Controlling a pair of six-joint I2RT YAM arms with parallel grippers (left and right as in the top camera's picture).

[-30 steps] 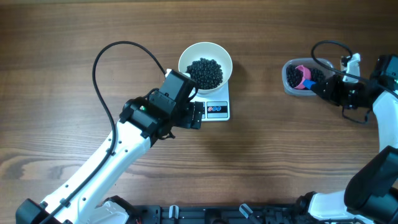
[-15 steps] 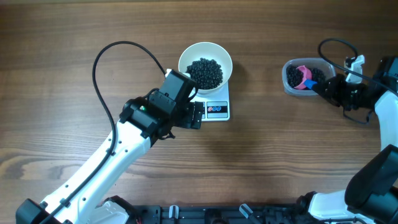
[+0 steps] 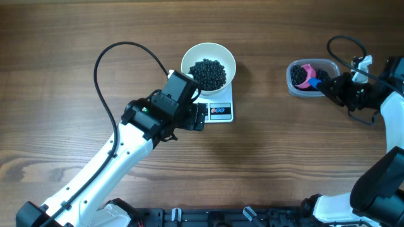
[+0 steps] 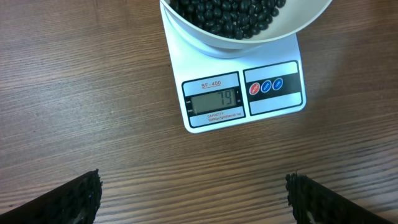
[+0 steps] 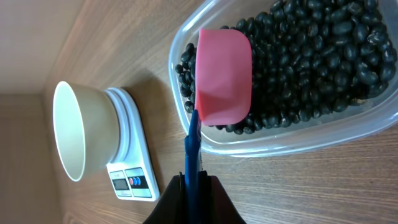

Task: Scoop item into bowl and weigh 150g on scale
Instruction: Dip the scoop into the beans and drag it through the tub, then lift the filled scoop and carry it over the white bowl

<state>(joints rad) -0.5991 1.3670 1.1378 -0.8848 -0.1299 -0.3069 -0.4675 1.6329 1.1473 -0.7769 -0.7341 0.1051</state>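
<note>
The bowl (image 3: 188, 57) of beans (image 3: 208, 73) sits on the scale (image 4: 242, 93). The left pincer (image 4: 193, 199) hangs wide open over the bench (image 3: 284, 157) beside it. The right pincer (image 5: 189, 186) pinches the handle of a pink scoop (image 5: 222, 74) lying in the tub (image 3: 297, 91).

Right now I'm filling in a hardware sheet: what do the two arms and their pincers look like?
Both arms have white shells with black joints and wrist housings. The left arm carries a thick black cable in a wide loop; the left pincer has black ribbed-edged fingers. The right arm has a thinner black cable and a small white fitting near the wrist; the right pincer is black.
</note>
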